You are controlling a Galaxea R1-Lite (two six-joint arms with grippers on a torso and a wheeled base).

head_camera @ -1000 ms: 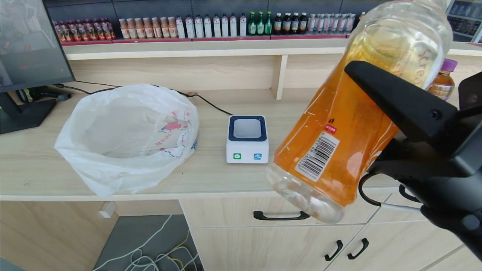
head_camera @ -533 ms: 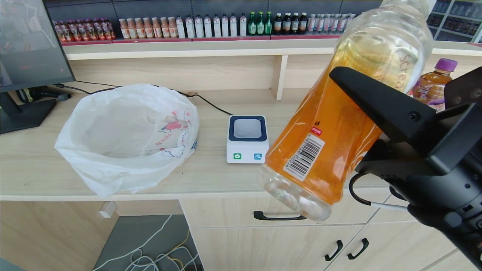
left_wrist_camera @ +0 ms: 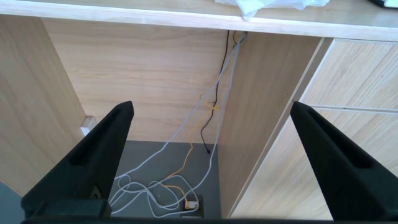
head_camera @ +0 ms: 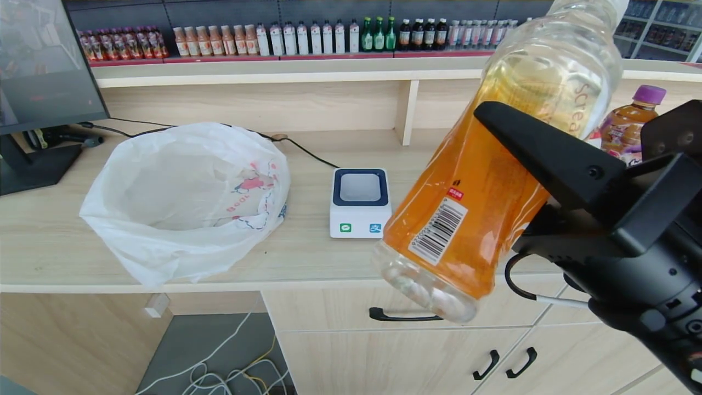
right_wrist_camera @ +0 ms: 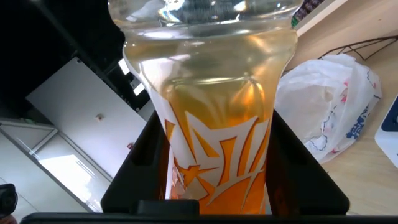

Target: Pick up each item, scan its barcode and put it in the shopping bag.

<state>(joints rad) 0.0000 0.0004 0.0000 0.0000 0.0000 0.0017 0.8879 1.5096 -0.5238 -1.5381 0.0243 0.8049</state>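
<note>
One bottle (head_camera: 466,181) pinched in right hand (right_wrist_camera: 221,174); scan step likely. Next: bring barcode (head_camera: 437,231) over scanner (head_camera: 360,202), left of hand. Left hand (left_wrist_camera: 211,112) spread.

Matte black right claw (head_camera: 565,120) with broad tapered fingers (head_camera: 548,159), round screw (head_camera: 592,171), looped black-and-white cable (head_camera: 565,300).

At your far left a dark monitor (head_camera: 46,66) stands on the wooden bench (head_camera: 49,241). A black cable (head_camera: 310,154) runs from there along the back of the bench top. Beyond the bench you see a shelf (head_camera: 285,56) lined with a row of bottles (head_camera: 307,37). Under the bench are drawers with black handles (head_camera: 405,316), and loose wires (head_camera: 219,370) lie tangled on the floor in the open bay.
</note>
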